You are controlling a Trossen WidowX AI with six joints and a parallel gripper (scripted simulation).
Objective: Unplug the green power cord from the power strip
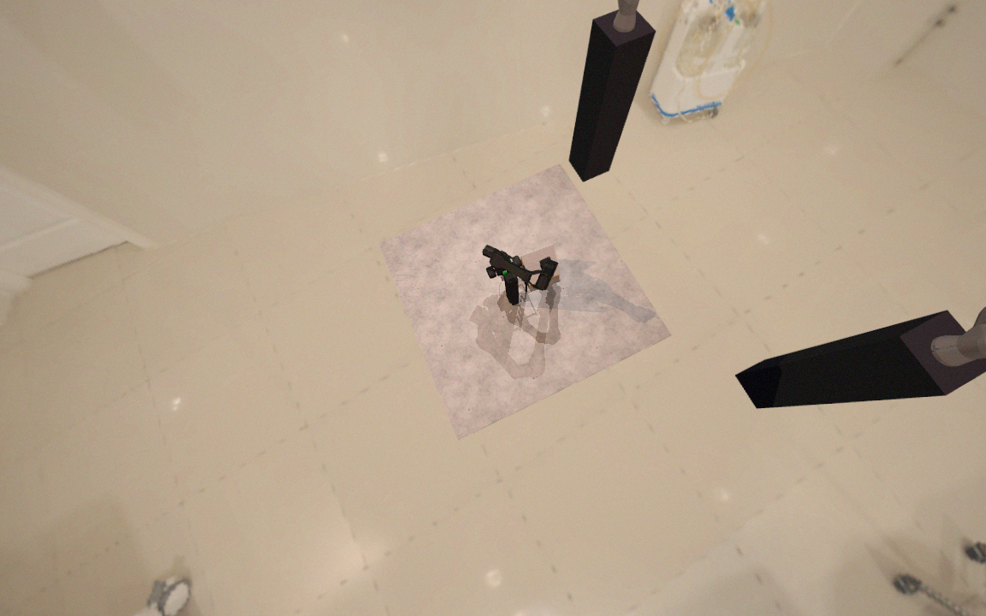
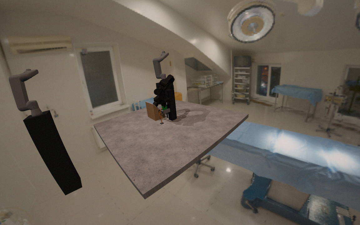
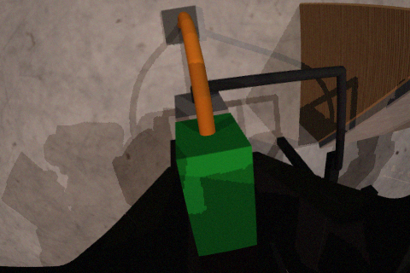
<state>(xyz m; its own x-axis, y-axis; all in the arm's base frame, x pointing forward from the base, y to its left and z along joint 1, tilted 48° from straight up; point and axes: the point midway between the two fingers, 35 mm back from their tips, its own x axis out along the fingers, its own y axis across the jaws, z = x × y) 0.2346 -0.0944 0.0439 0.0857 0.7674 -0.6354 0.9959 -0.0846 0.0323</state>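
Note:
The green plug (image 3: pixel 222 217) (image 2: pixel 164 107) (image 1: pixel 505 271) stands large in the wrist view, with an orange cord (image 3: pixel 194 53) (image 2: pixel 160 114) running from its end to a small grey square (image 3: pixel 168 21) on the table. My gripper (image 3: pixel 214 171) is shut on the green plug, one dark finger on each side. A grey block (image 3: pixel 184 103) (image 2: pixel 166 111), seemingly the power strip, shows just beyond the plug and is mostly hidden in the wrist view. Whether the plug still sits in a socket cannot be told.
A thin black bent bar or cord (image 3: pixel 273 78) crosses behind the orange cord and turns down at the right. A brown wooden panel (image 3: pixel 342 43) (image 2: pixel 151 110) stands to the right in the wrist view. All stand on a mottled grey table (image 2: pixel 172 145) (image 1: pixel 435 367).

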